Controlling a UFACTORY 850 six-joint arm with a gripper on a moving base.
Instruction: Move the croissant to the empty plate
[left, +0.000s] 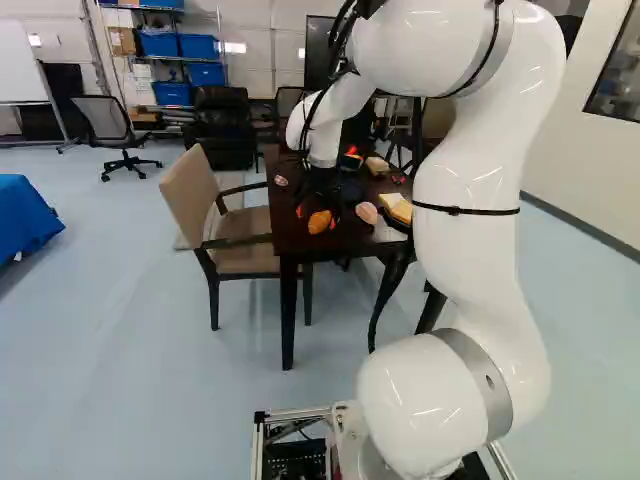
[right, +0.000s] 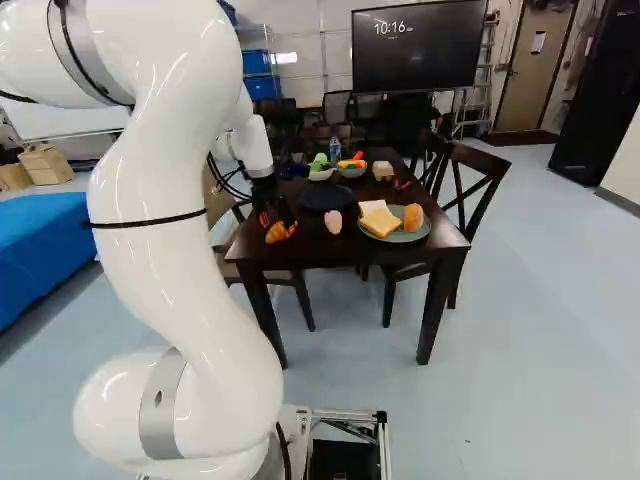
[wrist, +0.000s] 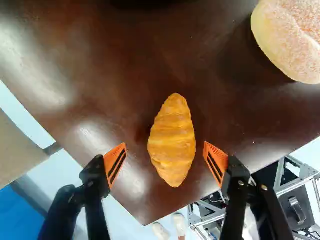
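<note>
The arm (right: 185, 280) was arched over the surface (right: 325, 252), its gripper (right: 278, 224) pointed down above the croissant (wrist: 172, 142). The jaws were released, parted on either side of it without contact. The croissant was set near a corner; beyond it was placed the dark plate (right: 327, 197), to its right the green plate (right: 400, 238), to its left a tan chair (left: 186, 192).

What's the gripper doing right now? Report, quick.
Gripper: open, holding nothing; the croissant lies between its parted fingers, touching neither.
</note>
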